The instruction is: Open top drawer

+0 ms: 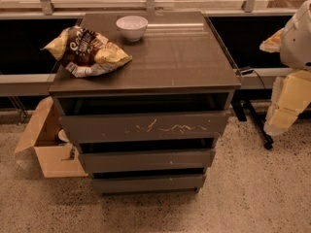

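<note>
Reference object: the drawer cabinet [146, 76], dark grey-brown, with a glossy flat top and three handleless drawer fronts stacked one above the other.

1. The top drawer [146, 126] is the uppermost and tallest front of the cabinet, directly under the cabinet top. Pale whitish scratch marks run across the middle and right part of its front. A dark gap shows between its upper edge and the cabinet top. Whether the drawer is pulled out cannot be told.
2. The two shorter drawer fronts [146, 160] lie below it and carry no scratches.
3. On the cabinet top, at the rear centre, stands a white bowl [131, 27], upright. At the left side of the top lies a crumpled yellow and brown chip bag [87, 52], overhanging the left edge slightly.
4. The gripper [278, 124] hangs to the right of the cabinet, well above the height of the top drawer, clear of the cabinet and touching nothing. How far it is open cannot be told; nothing is seen in its hold.
5. On the speckled floor [252, 193] to the left of the cabinet stands an open cardboard box [46, 149], just beside the lower drawers
</note>
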Tool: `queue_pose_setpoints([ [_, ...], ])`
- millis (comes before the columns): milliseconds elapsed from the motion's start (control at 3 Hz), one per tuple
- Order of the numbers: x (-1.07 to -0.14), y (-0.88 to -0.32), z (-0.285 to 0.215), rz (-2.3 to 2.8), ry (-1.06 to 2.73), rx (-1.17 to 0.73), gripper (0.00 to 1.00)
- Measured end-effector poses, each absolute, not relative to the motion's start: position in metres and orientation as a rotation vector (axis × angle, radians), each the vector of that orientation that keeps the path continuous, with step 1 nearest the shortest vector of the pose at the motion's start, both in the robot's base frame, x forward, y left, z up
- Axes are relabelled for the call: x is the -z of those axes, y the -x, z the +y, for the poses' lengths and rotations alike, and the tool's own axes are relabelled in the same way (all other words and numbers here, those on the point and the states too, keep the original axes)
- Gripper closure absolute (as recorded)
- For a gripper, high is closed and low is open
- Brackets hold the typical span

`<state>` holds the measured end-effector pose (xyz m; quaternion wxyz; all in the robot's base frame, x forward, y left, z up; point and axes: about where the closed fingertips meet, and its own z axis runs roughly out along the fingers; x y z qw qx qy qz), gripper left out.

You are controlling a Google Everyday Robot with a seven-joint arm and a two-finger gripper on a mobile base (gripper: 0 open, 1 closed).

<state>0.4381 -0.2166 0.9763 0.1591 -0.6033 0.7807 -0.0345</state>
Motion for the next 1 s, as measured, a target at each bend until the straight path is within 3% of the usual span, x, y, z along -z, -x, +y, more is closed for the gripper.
queue_pose_setpoints([
  [333,-0.977,-0.438,-0.216,2.227,1.723,0.099,0.0],
  [1000,-0.936,-0.433,-0.187,2.133,1.721,-0.092,0.0],
])
